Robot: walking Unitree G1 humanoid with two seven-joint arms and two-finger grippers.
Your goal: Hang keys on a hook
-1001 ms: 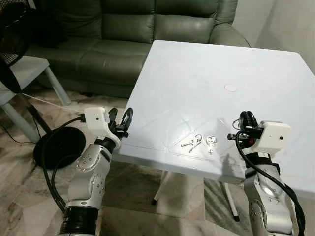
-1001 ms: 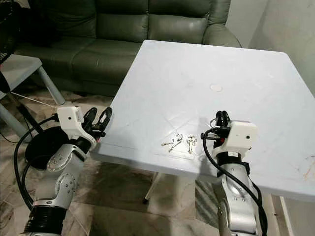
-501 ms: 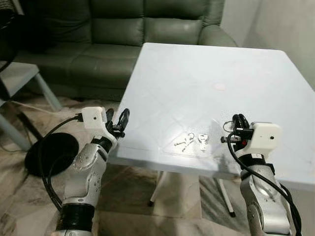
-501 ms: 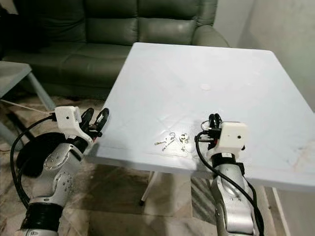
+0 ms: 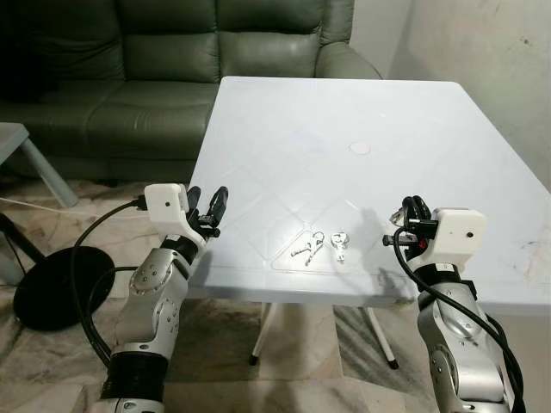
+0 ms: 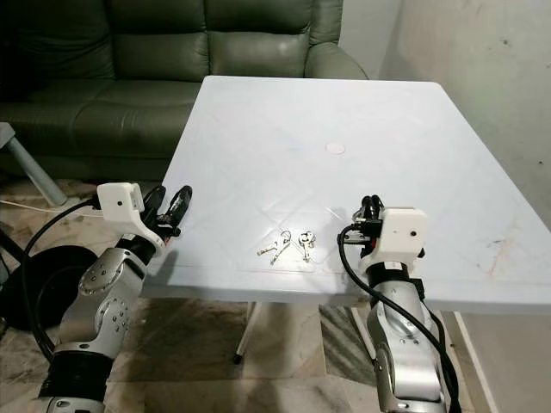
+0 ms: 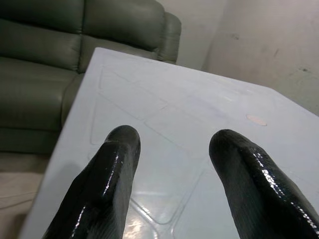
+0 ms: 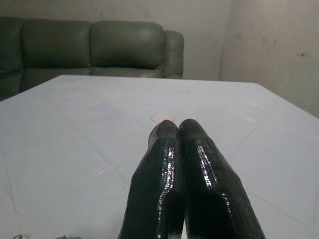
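The keys (image 5: 320, 247) lie flat on the tabletop (image 5: 344, 112), probably 2 bunches; the pinched-together right end effector (image 5: 407, 212) could skid them, while the left end effector (image 5: 207, 206) gapes.

table (image 5: 362, 112): white | sofa (image 5: 129, 52): dark green | keys (image 5: 320, 247): silver | floor (image 5: 52, 379): beige marbled
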